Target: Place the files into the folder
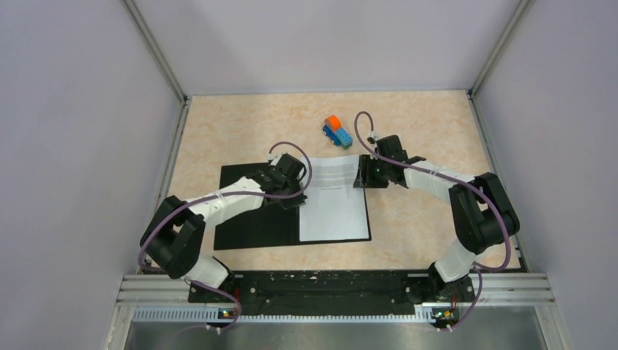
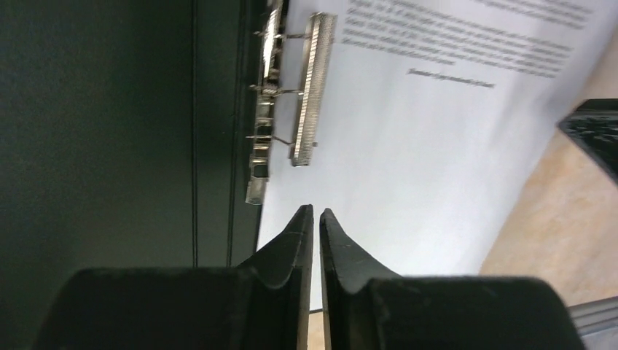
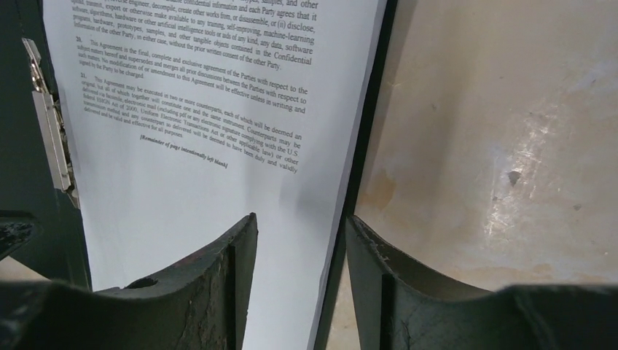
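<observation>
The files (image 1: 334,210) lie on the right half of the open folder (image 1: 251,226), with their left edge under the bar of the metal clip (image 2: 310,87). The left gripper (image 2: 315,215) hovers just on the near side of that clip, its fingers almost together and holding nothing, probably so it can press the bar down. The right gripper (image 3: 300,222) stands half open astride the sheets' right edge, likely to keep them square. I cannot tell whether its tips touch the paper.

Overhead looks down; close wrist views share the files (image 3: 182,219).
</observation>
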Motion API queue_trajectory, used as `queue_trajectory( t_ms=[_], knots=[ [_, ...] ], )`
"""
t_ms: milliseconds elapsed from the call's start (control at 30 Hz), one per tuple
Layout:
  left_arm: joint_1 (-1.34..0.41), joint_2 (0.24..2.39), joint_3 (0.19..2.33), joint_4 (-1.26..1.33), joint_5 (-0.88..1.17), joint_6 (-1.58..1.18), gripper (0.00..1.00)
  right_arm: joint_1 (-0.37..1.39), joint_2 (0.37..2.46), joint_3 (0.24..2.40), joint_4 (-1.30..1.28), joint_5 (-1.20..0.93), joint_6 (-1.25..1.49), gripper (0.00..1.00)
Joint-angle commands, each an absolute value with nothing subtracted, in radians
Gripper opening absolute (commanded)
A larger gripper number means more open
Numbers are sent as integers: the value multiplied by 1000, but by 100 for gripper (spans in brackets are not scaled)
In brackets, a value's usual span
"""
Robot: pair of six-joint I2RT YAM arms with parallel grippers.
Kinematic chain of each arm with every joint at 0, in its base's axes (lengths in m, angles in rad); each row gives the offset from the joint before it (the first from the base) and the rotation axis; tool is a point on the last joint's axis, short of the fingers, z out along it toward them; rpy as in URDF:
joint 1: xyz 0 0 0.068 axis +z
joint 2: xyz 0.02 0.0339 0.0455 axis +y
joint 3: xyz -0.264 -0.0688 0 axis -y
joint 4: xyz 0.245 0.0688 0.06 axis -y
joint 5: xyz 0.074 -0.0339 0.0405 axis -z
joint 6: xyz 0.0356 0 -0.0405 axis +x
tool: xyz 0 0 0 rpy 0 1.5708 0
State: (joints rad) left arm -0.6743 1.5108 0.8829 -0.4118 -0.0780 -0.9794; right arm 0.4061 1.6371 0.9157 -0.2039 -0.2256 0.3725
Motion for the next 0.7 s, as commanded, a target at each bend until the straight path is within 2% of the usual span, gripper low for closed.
queue_trajectory(
  t_ms=[0, 200, 667],
  knots=[
    [-672, 1435, 969, -462, -120, -908, 15, 441, 1635, 924, -154, -205, 401, 47],
    [-598, 1442, 1028, -476, -116, -838, 26, 454, 1651, 927, -153, -193, 404, 46],
    [-462, 1545, 1072, -434, -18, -781, 30, 456, 1667, 916, -147, -190, 404, 45]
  ],
)
